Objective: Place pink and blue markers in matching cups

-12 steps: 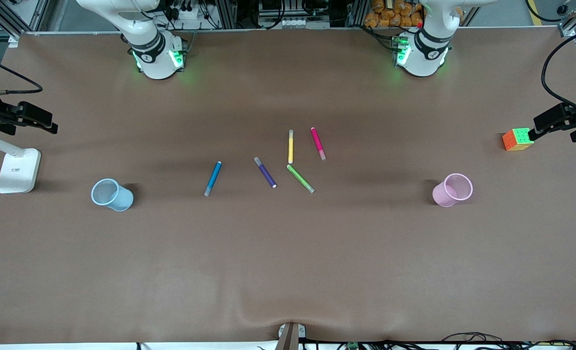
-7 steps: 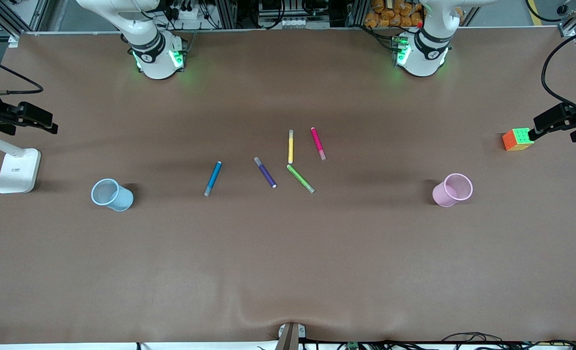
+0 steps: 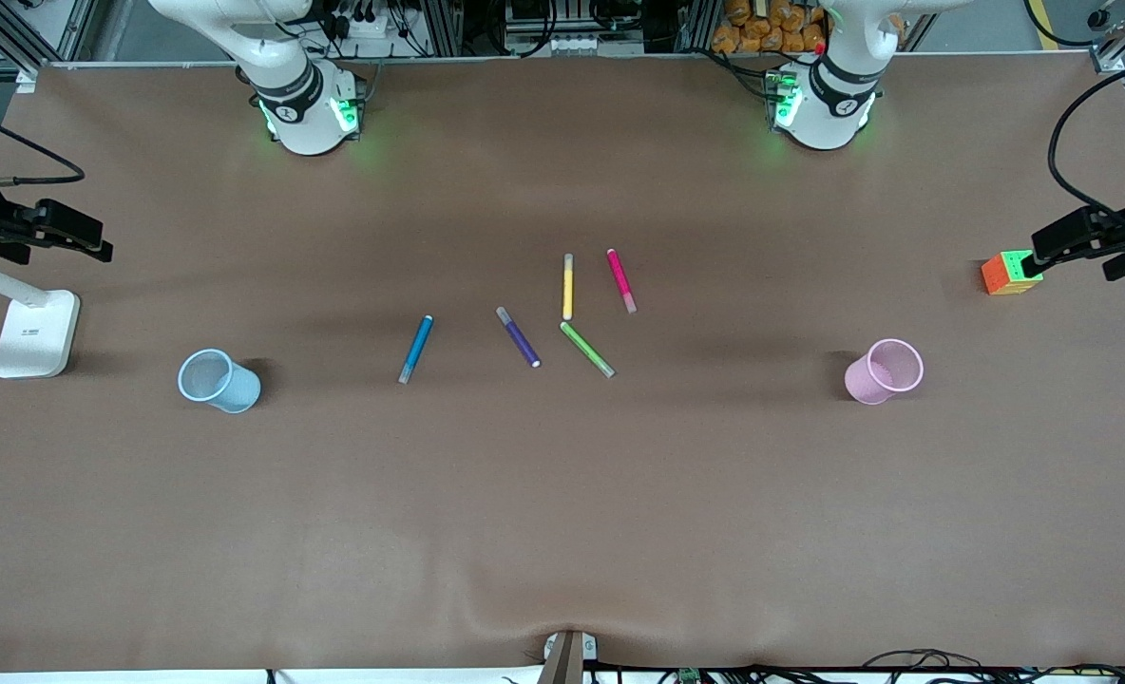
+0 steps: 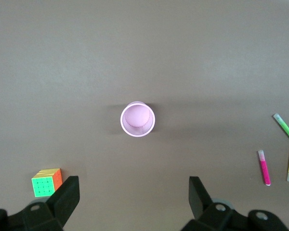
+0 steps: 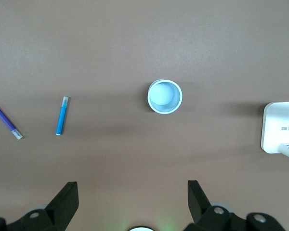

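Note:
The blue marker and the pink marker lie flat near the table's middle. The pale blue cup stands upright toward the right arm's end, and the pale pink cup toward the left arm's end. Both cups are empty. My left gripper hangs open and empty, high over the pink cup's end. Its wrist view shows its fingers wide apart, the pink cup and the pink marker. My right gripper hangs open and empty, high over the blue cup's end. Its wrist view shows the blue cup and the blue marker.
A purple pen, a yellow pen and a green pen lie between the two markers. A colour cube sits at the left arm's end. A white stand is at the right arm's end.
My left gripper has shifted slightly toward the table's middle, over the cube. The markers, the cups and the right gripper have not moved.

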`<state>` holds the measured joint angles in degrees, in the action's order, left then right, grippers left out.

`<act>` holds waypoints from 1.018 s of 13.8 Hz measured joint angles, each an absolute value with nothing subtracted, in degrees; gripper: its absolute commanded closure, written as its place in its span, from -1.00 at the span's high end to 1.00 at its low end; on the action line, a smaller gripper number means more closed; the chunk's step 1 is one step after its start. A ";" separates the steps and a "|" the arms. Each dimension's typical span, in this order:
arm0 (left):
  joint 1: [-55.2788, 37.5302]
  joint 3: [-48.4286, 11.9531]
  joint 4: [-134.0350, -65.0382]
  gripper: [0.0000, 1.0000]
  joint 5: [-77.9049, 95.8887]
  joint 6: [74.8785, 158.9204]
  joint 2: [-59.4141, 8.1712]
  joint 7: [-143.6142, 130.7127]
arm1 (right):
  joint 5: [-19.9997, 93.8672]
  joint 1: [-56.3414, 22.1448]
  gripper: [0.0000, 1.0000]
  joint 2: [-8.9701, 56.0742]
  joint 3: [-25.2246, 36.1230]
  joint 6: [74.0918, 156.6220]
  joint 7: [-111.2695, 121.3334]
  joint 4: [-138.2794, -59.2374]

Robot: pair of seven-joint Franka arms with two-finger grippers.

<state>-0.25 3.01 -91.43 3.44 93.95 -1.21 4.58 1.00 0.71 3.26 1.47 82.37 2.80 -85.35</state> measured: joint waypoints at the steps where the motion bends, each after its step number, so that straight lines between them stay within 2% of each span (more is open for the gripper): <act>1: -0.44 2.92 -91.44 1.00 3.44 93.91 -1.57 4.58 | 1.00 0.71 1.00 3.26 1.47 82.37 2.80 -85.35; 14: -3.21 -3.06 -91.75 1.00 3.68 93.18 -8.71 3.09 | 0.97 0.60 1.00 3.27 1.46 82.38 2.80 -85.35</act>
<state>-3.21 -3.06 -91.75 3.68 93.18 -8.71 3.09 0.97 0.60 3.27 1.46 82.38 2.80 -85.35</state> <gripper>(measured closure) 0.000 0.000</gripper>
